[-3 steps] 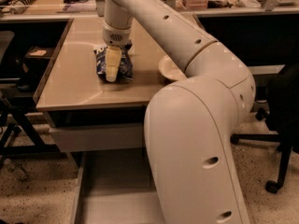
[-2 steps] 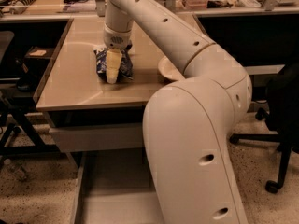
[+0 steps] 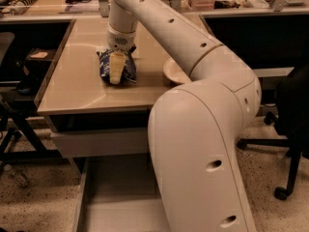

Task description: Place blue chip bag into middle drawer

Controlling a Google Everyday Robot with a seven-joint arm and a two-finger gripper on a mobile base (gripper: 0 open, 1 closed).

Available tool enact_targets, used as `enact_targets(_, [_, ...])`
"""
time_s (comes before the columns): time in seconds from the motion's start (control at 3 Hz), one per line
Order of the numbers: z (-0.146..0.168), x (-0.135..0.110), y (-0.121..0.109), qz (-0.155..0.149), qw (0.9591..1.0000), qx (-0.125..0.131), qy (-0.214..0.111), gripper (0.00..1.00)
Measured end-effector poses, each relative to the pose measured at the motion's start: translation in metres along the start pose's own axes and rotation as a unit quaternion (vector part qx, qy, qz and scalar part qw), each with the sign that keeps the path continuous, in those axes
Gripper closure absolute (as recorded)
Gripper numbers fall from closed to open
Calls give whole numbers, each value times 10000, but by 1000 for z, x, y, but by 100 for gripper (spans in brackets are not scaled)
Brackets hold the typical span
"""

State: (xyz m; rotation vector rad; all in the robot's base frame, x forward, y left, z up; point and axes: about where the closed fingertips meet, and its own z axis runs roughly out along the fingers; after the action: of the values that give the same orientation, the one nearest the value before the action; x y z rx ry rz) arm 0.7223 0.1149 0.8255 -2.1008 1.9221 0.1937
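Camera view shows the tool (image 3: 116, 72) down on the bag (image 3: 129, 69) in the upper left of the frame, the wrist coming straight down onto it. The bag sits on the surface (image 3: 72, 83), left of the bowl (image 3: 172, 71) and clear of it. Whether the tool has clamped the bag or only brackets it I cannot tell, since the bag and the wrist hide the far side of the grip.

My read is that the step in hand is securing the bag before any lift. I would confirm the grip first (a crinkly bag gives and slips, so a pinch on loose foil alone may not hold). A bite lower down, on the bulk of the bag, should carry better than one on the top edge.

The drawer (image 3: 113, 211) stands open at the bottom of the frame, its floor bare where I can see it; the arm (image 3: 203, 144) covers its right part. For the carry I would lift straight up until the bag is off the surface, bring it toward the bottom of the frame past the surface's near edge, and lower it over the drawer's left part, where I can watch it land.
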Motion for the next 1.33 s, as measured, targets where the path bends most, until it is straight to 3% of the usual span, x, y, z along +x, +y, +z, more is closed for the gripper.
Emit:
enact_targets(0.67, [0, 0, 0, 0, 10000, 0, 0, 89])
enact_targets(1.0, [-3, -1, 0, 3, 10000, 3, 0, 100])
enact_targets(1.33, [-21, 1, 6, 78, 9997, 228, 6, 100])
